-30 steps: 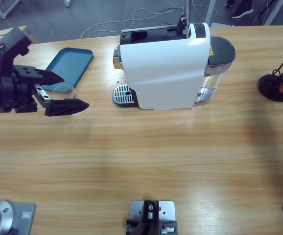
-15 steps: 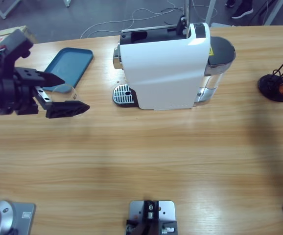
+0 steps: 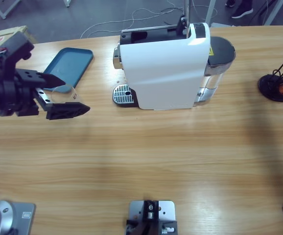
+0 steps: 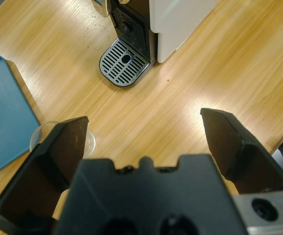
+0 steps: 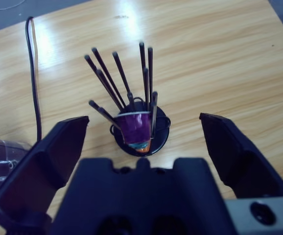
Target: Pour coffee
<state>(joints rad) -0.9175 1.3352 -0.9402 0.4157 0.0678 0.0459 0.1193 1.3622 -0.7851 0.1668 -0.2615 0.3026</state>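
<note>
We see the left gripper point(image 3: 65, 93) reaching in from the left edge of the high view, its jaws spread wide and empty, hovering over a clear glass tumbler point(image 3: 62, 91) that stands on the wooden table point(image 3: 146, 156) just beside the near corner of a blue tray point(image 3: 70, 66). In the left wrist view the tumbler point(image 4: 87, 139) peeks out beside the left jaw, touching neither jaw, and we cannot tell whether any coffee lies in it; no amber layer shows in any view. The white coffee machine point(image 3: 166, 68) stands at the far middle of the table, well apart from the gripper, its slotted drip grate point(image 3: 123, 94) facing the tumbler across a bare stretch of wood. The whole near half of the table lies open, so there is free room in front of the machine and to its right. A small yellow warning label point(image 3: 210, 51) sits on the machine near its dark water tank point(image 3: 220, 56), too small for us to read; no other writing is legible. The right gripper point(image 5: 144, 134) does not show in the high view; its own wrist view shows its jaws wide apart and empty above a black capsule stand point(image 5: 139, 122) of thin rods holding a purple capsule point(image 5: 134, 126), with a black cable point(image 5: 34, 73) lying on the wood. The high view shows that stand point(image 3: 278, 83) only at the right edge.
</note>
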